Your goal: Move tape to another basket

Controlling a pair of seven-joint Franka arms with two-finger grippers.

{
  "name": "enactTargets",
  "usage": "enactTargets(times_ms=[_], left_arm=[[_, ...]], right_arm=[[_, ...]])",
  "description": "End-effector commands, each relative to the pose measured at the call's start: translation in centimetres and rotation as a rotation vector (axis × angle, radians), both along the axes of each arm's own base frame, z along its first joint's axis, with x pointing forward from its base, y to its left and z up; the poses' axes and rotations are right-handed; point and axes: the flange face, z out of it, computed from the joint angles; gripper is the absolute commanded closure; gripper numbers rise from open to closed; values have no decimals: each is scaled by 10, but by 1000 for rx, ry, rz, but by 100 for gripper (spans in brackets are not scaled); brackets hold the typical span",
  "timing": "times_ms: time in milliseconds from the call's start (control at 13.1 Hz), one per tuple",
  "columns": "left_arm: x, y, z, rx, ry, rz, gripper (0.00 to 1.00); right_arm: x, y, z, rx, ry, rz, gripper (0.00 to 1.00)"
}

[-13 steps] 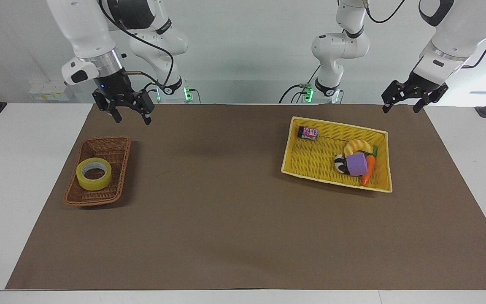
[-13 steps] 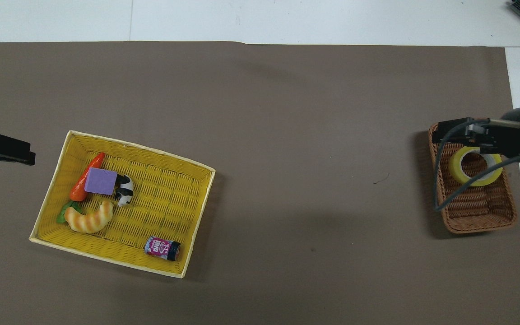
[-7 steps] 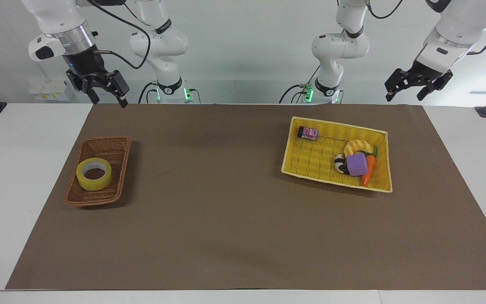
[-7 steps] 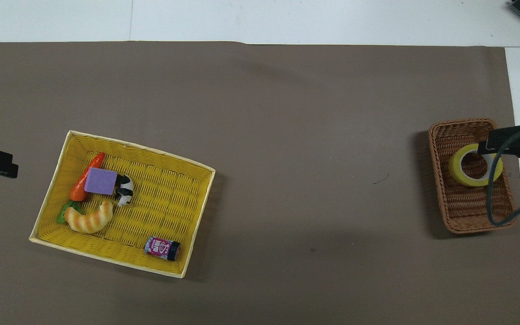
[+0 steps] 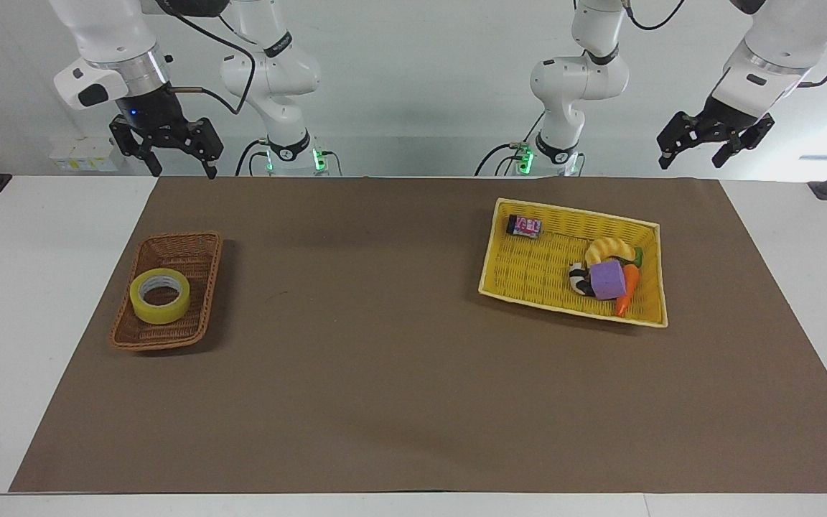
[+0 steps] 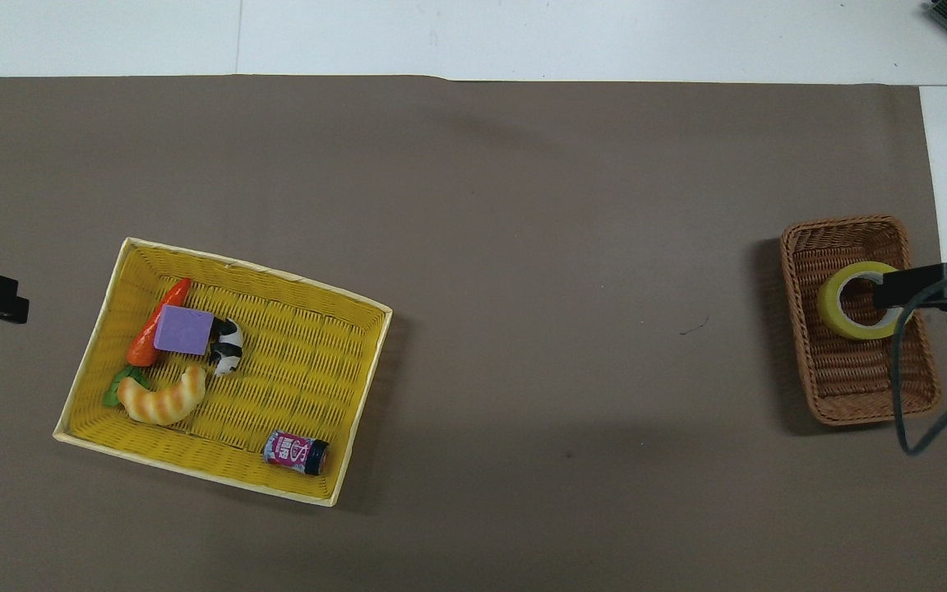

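Note:
The yellow tape [image 5: 162, 310] lies flat in the small brown wicker basket [image 5: 178, 251] at the right arm's end of the table. It also shows in the overhead view [image 6: 833, 316], in the same basket [image 6: 860, 378]. My right gripper [image 5: 180, 171] is open and empty, raised high over the basket. In the overhead view one of its fingers [image 6: 913, 289] covers part of the tape. My left gripper [image 5: 693, 159] is open and empty, raised by the middle of the mat's side at the left arm's end.
A larger yellow woven basket [image 5: 571, 215] stands toward the left arm's end, also seen from overhead [image 6: 251, 267]. It holds a croissant toy [image 6: 163, 400], a purple block [image 6: 183, 330], a carrot, a black-and-white toy and a small can [image 6: 295, 452].
My right gripper has risen and moved a little toward the right arm's end. My left gripper has risen a little. The tape has not moved.

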Motion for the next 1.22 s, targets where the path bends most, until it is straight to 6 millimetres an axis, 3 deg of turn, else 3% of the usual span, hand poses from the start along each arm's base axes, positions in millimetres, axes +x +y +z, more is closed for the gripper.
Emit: enactTargets(times_ms=[0,533,686,1143], left_arm=[[-4,4,5,13,0,9,0],[-4,-4,5,12,1,-7,0],[-4,-4,4,12,3,-7,0],[-5,-6,1,11,12,-13,0]], right_arm=[[-12,7,2,-20,6,28,0],[-4,9,5,-2,-8,-38,0],[8,7,14,-4,-15,-57,0],[6,-1,11,0,-10,-66,0]])
